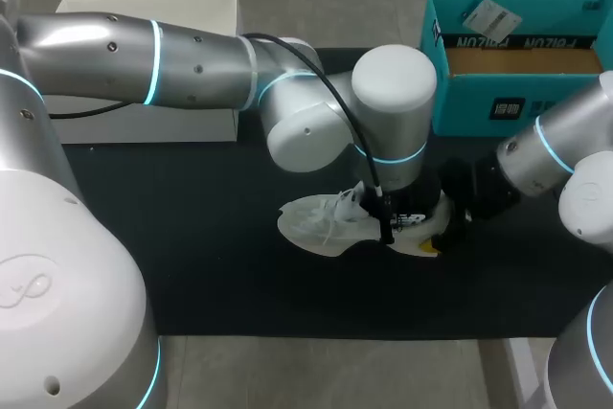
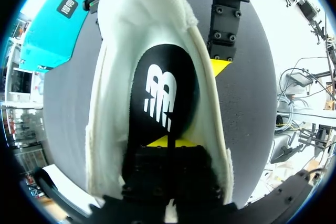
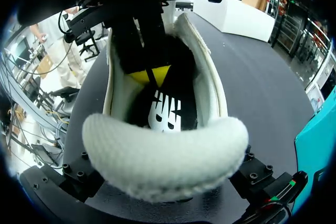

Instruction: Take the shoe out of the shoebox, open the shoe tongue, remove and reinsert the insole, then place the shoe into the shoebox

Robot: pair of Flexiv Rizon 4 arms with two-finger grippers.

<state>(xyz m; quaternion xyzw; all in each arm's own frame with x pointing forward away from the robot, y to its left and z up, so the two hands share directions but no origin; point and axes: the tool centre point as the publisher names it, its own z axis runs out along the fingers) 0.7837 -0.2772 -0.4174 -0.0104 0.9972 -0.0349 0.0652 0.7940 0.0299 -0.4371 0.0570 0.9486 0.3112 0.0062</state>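
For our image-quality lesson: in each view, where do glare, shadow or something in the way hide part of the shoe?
Head view: the left arm covers the middle of the shoe. Left wrist view: shadow darkens the inside around the insole. Right wrist view: the heel collar fills the foreground and the left gripper blocks the toe end.

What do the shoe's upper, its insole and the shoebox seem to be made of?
Shoe upper: white knit or mesh textile, matte, judging by the fine woven grain on the padded heel collar. Insole: black, smooth and matte with a white printed mark, probably fabric-faced foam; its core is not visible. Shoebox: cardboard, printed teal outside, with raw brown board showing inside.
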